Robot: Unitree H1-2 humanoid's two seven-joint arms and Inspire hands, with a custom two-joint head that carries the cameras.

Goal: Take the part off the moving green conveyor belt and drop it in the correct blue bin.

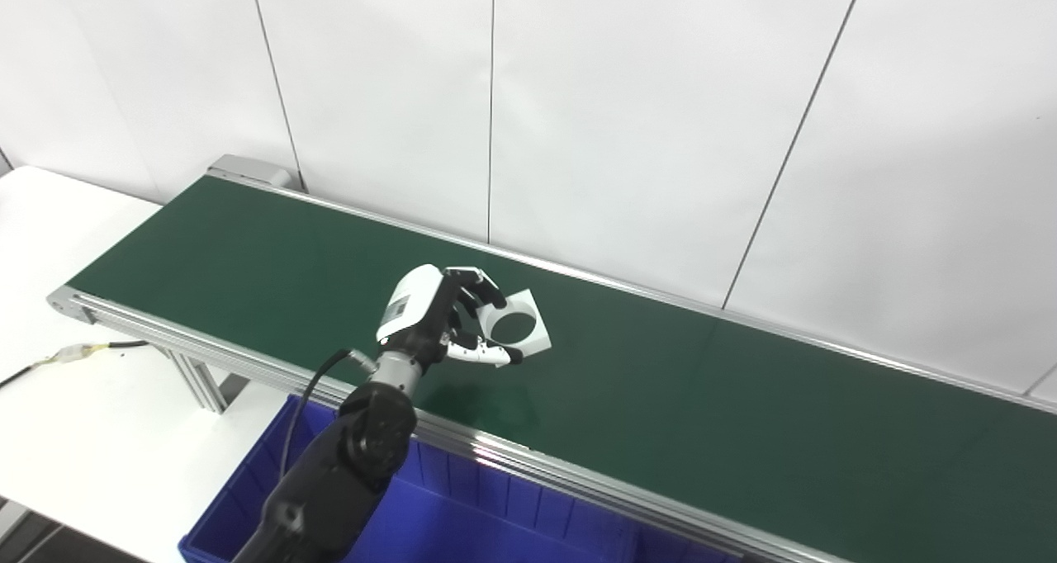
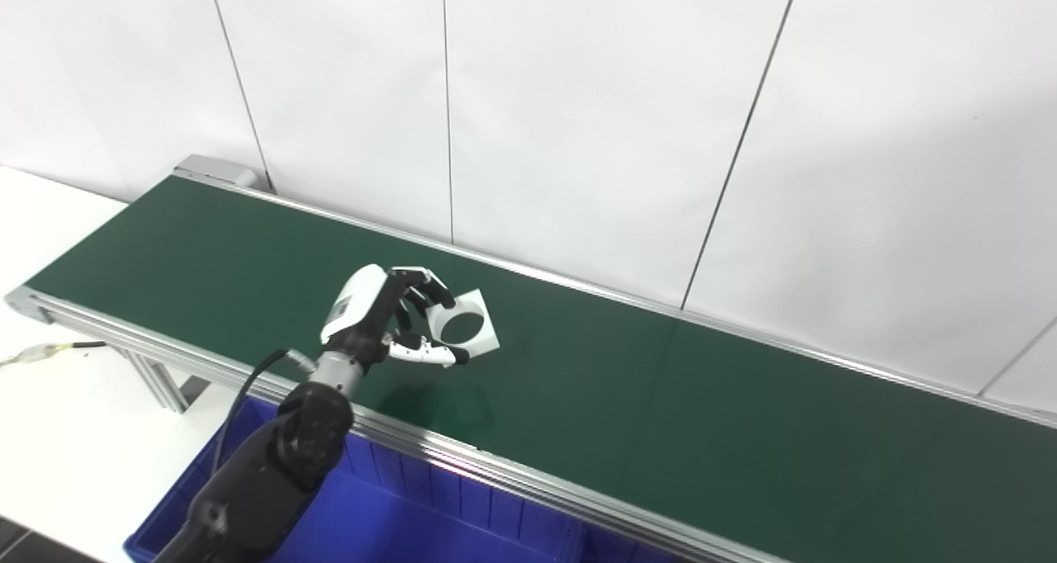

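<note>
A white square part point(image 1: 522, 325) with a round hole is held tilted above the green conveyor belt point(image 1: 727, 398), near its front edge. My left hand point(image 1: 433, 309) is shut on the part, fingers over its top edge and thumb under its lower edge; it also shows in the right eye view point(image 2: 376, 311) with the part point(image 2: 467, 325). Their shadow falls on the belt below. A blue bin point(image 1: 462, 518) sits under the belt's front rail, below my left arm. My right hand is not in view.
The belt's silver front rail point(image 1: 528, 456) runs between the belt and the bin. A white table point(image 1: 58, 414) stands at the left with a cable point(image 1: 82, 352) on it. A white panel wall stands right behind the belt.
</note>
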